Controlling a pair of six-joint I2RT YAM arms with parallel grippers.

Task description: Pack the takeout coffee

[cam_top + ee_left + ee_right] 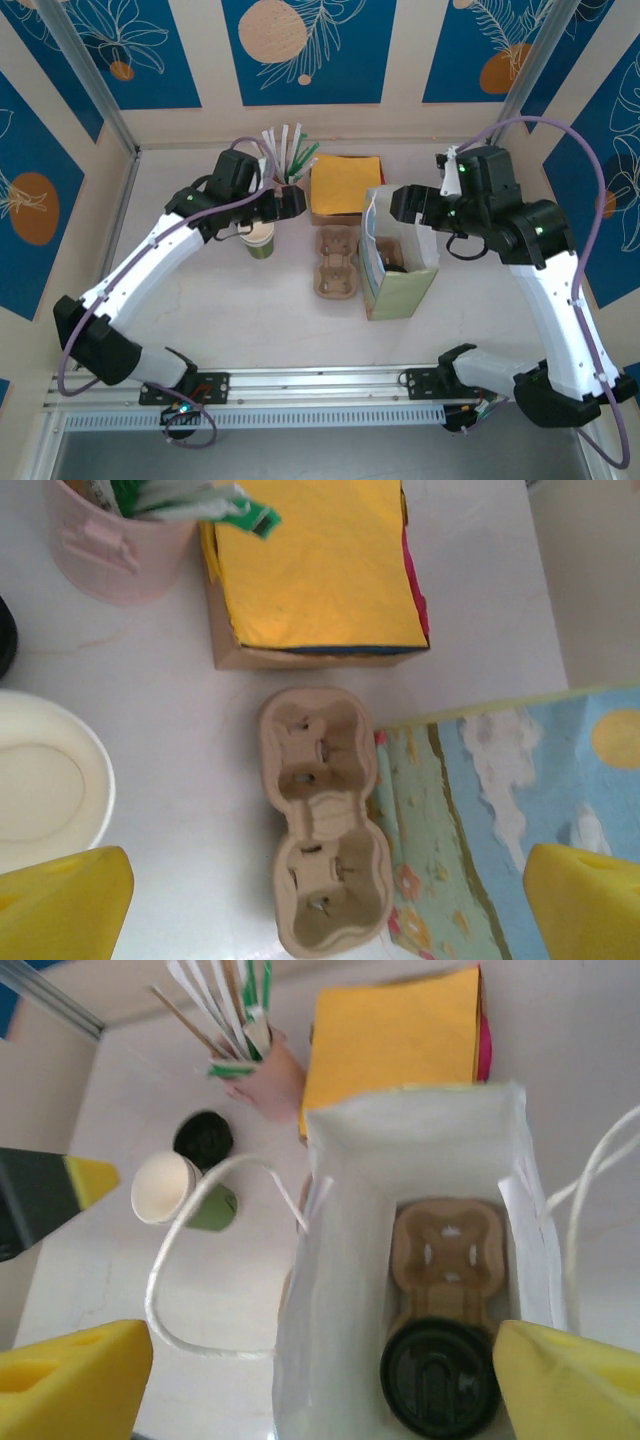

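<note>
My right gripper (325, 1385), released wide over the black-lidded paper coffee cup (440, 1378) lower centre in the white paper bag (340, 1260), should rise straight, clear of bag walls.

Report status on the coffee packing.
Left fingers open, over the table. Right fingers open, above the bag. Lidded coffee sits in the carrier inside the bag. Nothing blocks the bag mouth.

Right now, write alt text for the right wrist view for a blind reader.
Looking down into an open white-lined paper bag: a cup with a round black plastic lid sits in a brown cardboard cup carrier. The jaws of the right gripper stand wide open either side. Outside the bag stands a lidless green paper cup.
</note>
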